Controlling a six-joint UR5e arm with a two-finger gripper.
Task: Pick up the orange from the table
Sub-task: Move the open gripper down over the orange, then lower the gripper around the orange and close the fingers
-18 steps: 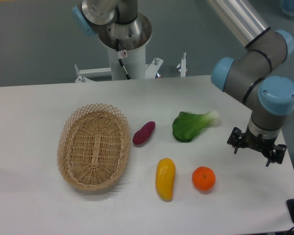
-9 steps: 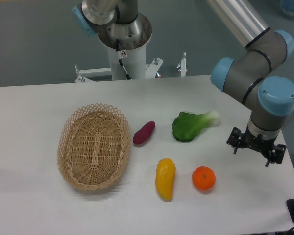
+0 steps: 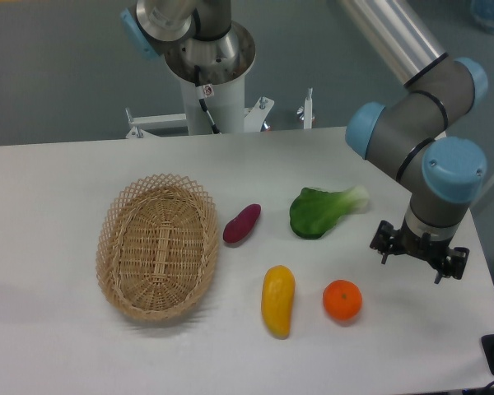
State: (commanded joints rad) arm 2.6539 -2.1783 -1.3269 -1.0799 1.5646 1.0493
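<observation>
Orange (image 3: 342, 299) seen on counter (image 3: 49, 206) near front edge, toward right corner. Tool (image 3: 418, 257) held above, offset rightward and rearward (fingers apparently spread, empty; view poor). Leftward-forward shift judged needed.

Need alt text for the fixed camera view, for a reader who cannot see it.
The gripper hangs up and right of the orange on the white table, not touching it. Left lie a yellow fruit, bok choy, purple sweet potato and wicker basket.

Single high front view facing table (image 3: 58, 173); probably mid-distance.
</observation>
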